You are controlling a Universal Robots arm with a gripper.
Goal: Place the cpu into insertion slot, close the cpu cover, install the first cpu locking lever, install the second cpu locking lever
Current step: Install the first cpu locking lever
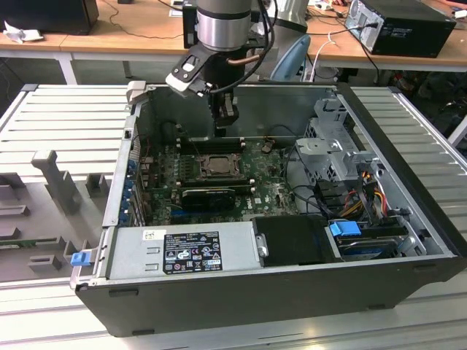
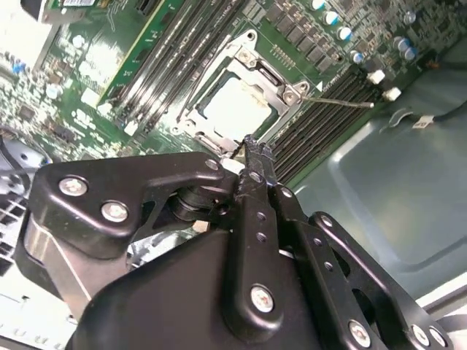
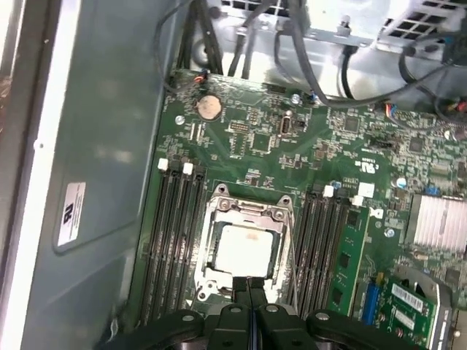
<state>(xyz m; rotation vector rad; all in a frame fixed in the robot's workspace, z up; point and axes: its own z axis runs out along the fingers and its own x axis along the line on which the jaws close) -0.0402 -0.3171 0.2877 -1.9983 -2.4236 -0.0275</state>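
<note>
— Silver-grey cpu (image 3: 244,248) lies flat in the slot (image 3: 213,251), mid-board (image 3: 255,131); the cover (image 3: 248,213) looks down over it, framing the metal top through its cut-out.

— And the gripper (image 3: 248,283)?

— Fingers pressed together, nothing between them; in the first wrist view the tips hang just over the near edge of the cover; in the exterior view the gripper (image 1: 223,124) stands above the far side of the slot, inside the case (image 1: 292,95).

— How would you judge the cpu to handle?

— Light, stiff, smooth on top, so likely slippery; I'd guess the underside and the pins beneath are the fragile part; its edges are the place to hold it, never the faces; with the cover over it, those edges are out of reach anyway.

— The cover?

— Thin metal plate, probably stiff enough to push but easy to bend at a corner; press on the frame, not through the cut-out.

— Any lever?

— One thin wire lever (image 2: 343,104) juts out over the memory slots (image 2: 321,124) in the second wrist view; its free end looks unlatched; I'd expect springy steel, narrow and slick; the bent end is where I'd take it; I cannot make out the other lever's position.
</note>
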